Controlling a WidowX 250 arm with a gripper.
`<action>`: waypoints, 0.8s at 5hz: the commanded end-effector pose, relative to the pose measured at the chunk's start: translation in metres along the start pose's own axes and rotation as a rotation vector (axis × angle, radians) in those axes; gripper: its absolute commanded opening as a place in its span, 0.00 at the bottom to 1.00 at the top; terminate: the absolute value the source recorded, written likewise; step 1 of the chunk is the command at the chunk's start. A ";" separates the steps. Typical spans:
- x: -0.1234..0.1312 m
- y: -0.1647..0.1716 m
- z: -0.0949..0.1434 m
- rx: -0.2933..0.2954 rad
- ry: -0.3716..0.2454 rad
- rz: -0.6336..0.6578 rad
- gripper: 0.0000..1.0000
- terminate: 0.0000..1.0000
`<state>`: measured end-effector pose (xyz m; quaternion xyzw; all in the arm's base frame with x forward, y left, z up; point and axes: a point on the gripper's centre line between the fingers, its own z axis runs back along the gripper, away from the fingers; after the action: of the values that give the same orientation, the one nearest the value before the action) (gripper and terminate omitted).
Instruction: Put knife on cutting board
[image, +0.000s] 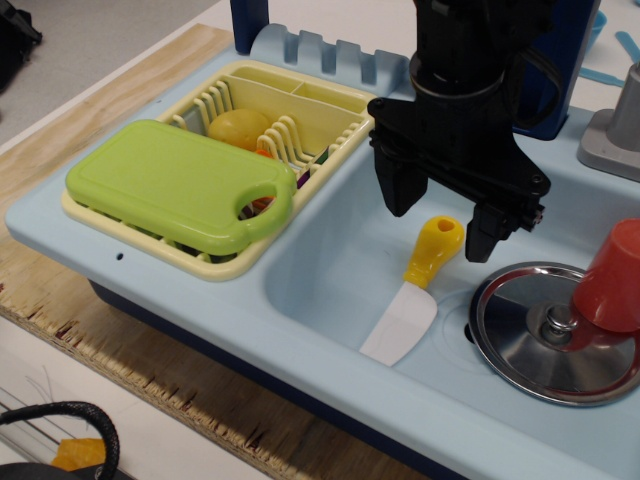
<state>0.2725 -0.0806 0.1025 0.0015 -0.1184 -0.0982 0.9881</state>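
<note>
The knife (412, 296), with a white blade and a yellow handle, lies in the light-blue sink basin (330, 270), handle end pointing away from the camera. The lime-green cutting board (170, 183) lies on top of the pale-yellow dish rack (300, 115) at the left. My black gripper (440, 225) hangs open just above the handle's end. One finger (398, 185) stands left of the handle and the other (487, 228) stands right of it. It holds nothing.
A silver round lid (545, 330) lies in the sink at the right with a red cup (612, 280) on its edge. A yellow round toy (238, 128) sits in the dish rack. A grey faucet base (612, 130) stands at the far right.
</note>
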 end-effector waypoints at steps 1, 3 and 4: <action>0.017 0.006 -0.002 0.001 0.004 0.009 1.00 0.00; 0.018 0.013 -0.021 -0.015 0.050 0.003 1.00 0.00; 0.014 0.015 -0.031 -0.035 0.054 0.011 1.00 0.00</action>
<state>0.2930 -0.0717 0.0630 -0.0145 -0.0900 -0.1018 0.9906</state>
